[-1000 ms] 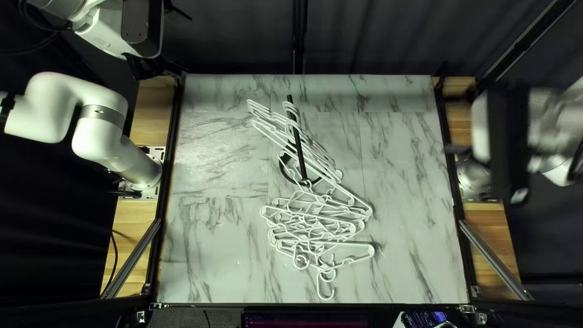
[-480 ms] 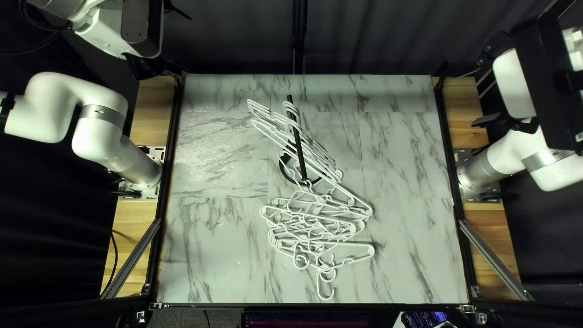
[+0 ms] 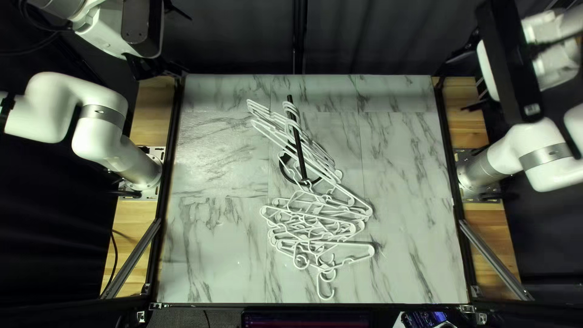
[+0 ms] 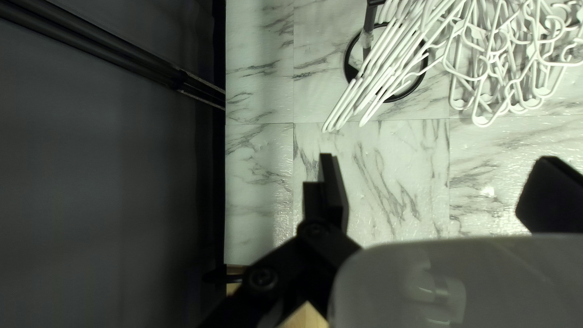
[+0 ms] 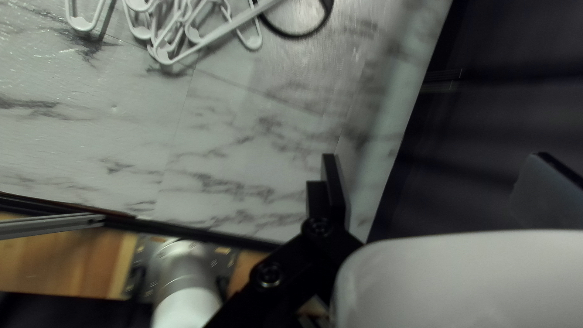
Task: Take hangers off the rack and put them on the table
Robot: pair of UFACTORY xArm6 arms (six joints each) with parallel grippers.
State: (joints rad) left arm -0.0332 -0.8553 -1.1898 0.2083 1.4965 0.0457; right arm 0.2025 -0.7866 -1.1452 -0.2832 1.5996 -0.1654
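Hangers on rack: a slanting bunch of white plastic hangers [image 4: 357, 91], hooked at the top of a black metal rack [image 3: 300, 152] with a ring-shaped base [image 4: 346, 64].
Hangers on table: a tangled white pile [image 3: 303, 219] on the rack's near side, one hook poking out close to the table's near edge.
Open room: the grey-veined, marble-patterned table [image 3: 212, 243] runs broad on both sides of the pile, out to black side rails [image 3: 170, 158].
Left gripper [image 3: 146, 68]: by the table's far corner on its own side, fingers wide apart, gripping nothing, hangers well ahead.
Right gripper [image 3: 456, 84]: beside the right rail, well apart from the hangers, fingers spread wide, gripping nothing.
Near edge: a dark monitor [image 3: 303, 319] just past it.
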